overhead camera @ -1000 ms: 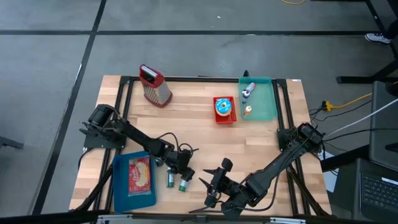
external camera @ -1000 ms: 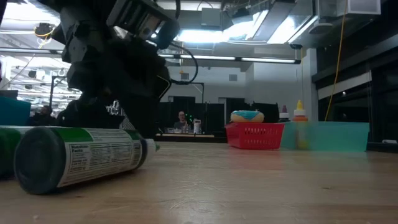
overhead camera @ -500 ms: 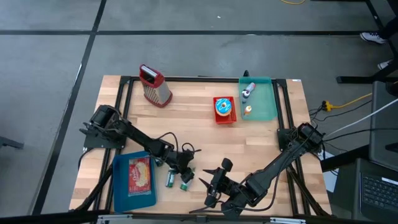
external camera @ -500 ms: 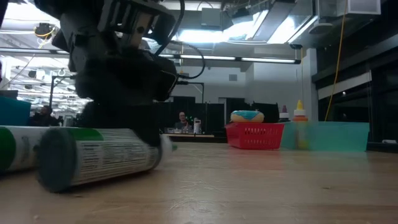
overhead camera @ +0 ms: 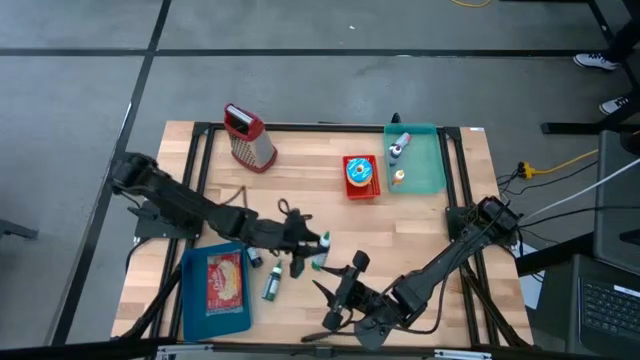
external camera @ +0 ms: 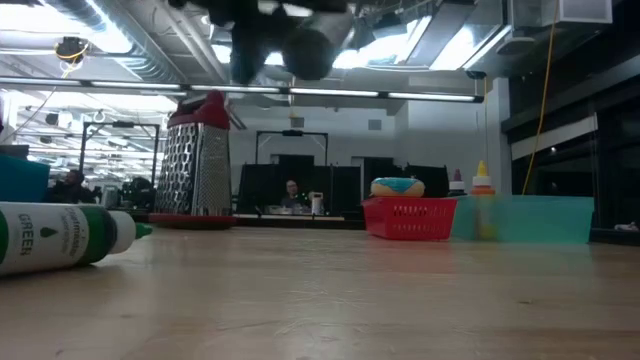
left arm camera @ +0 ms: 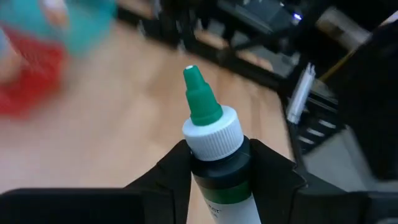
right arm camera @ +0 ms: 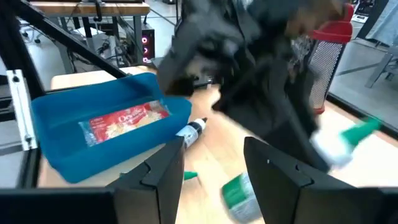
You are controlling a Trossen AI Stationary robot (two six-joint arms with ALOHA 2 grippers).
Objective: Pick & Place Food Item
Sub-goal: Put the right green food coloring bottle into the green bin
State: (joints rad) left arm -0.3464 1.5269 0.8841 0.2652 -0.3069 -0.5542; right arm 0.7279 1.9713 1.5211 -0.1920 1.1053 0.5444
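Observation:
My left gripper (overhead camera: 302, 244) is raised above the table's middle, shut on a green squeeze bottle (left arm camera: 214, 134) with a white cap and green nozzle. In the low view the bottle (external camera: 314, 40) hangs high over the table. A second green bottle (overhead camera: 270, 287) lies on its side on the wood beside the blue tray (overhead camera: 190, 300). My right gripper (overhead camera: 336, 292) stands open near the table's front edge, just right of the lying bottle, with nothing between its fingers (right arm camera: 163, 167). My left gripper pinches the bottle's dark neck (left arm camera: 219, 177) just below the white cap, between its two fingers. The bottle lies across the fingers, nozzle pointing toward the table's back. It is lifted clear of the table, close to level.
The blue tray holds a red food packet (overhead camera: 223, 280). A small dark bottle (overhead camera: 253, 259) lies by the tray's far right corner. At the back stand a cheese grater (overhead camera: 248, 138), a red basket with a doughnut (overhead camera: 361, 176) and a teal tray (overhead camera: 428, 170) with small bottles.
My left gripper has taken hold of one of the two green bottles lying side by side, then risen and gone a little toward the table's right, rolling its wrist. That bottle is now lifted clear; the other stays lying on the table.

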